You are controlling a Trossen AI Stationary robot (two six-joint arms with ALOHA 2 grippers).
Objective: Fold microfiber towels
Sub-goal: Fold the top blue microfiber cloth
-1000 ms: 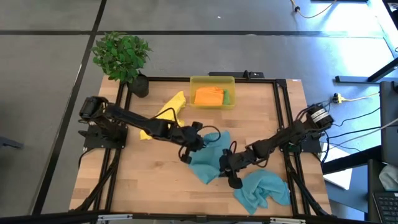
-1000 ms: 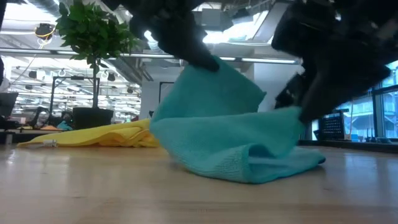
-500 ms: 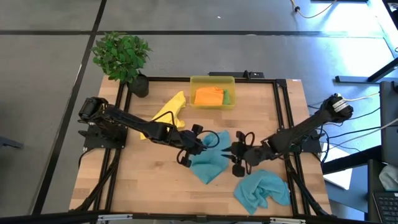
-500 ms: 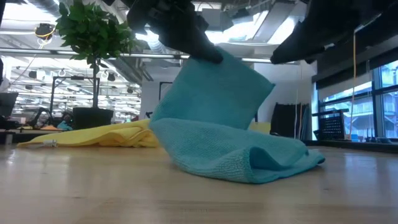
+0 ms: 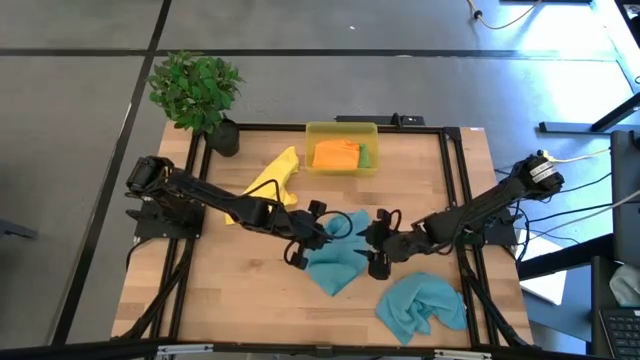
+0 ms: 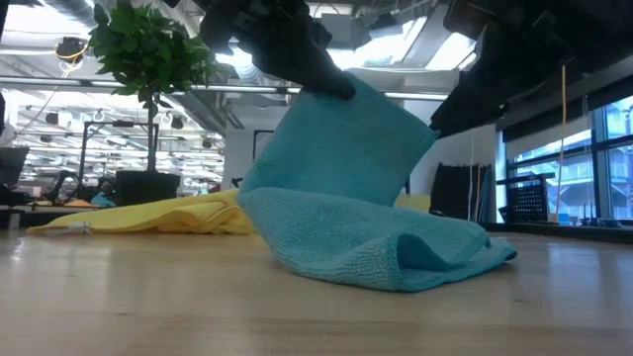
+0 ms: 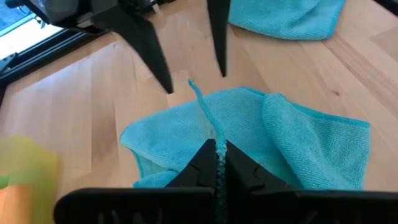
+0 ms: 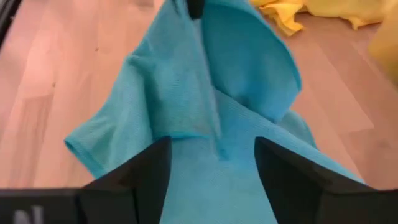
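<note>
From above, the left gripper (image 5: 322,226) is at the middle of the wooden table (image 5: 230,290), pinched tight on the edge of a teal-blue towel (image 5: 335,262) that spreads toward the table's front. The right gripper (image 5: 378,240) sits at that towel's right edge with its fingers spread and the cloth between them, not yet gripped. A second teal-blue towel (image 5: 422,306) lies crumpled near the front right corner. A yellow towel (image 5: 268,184) lies behind the left arm, and an orange towel (image 5: 335,154) and a green towel (image 5: 366,156) sit in the yellow plastic bin (image 5: 342,131) at the back edge. A potted plant (image 5: 198,92) stands at the back left corner.

At table height, the teal-blue towel (image 6: 361,213) rises in a peak to the dark left gripper (image 6: 326,81), its lower folds resting on the table.

In the left wrist view, the closed fingers (image 7: 202,163) clamp a thin ridge of towel (image 7: 298,155).

In the right wrist view, the wide-apart fingers (image 8: 286,174) flank the towel (image 8: 180,93) without gripping it.
</note>
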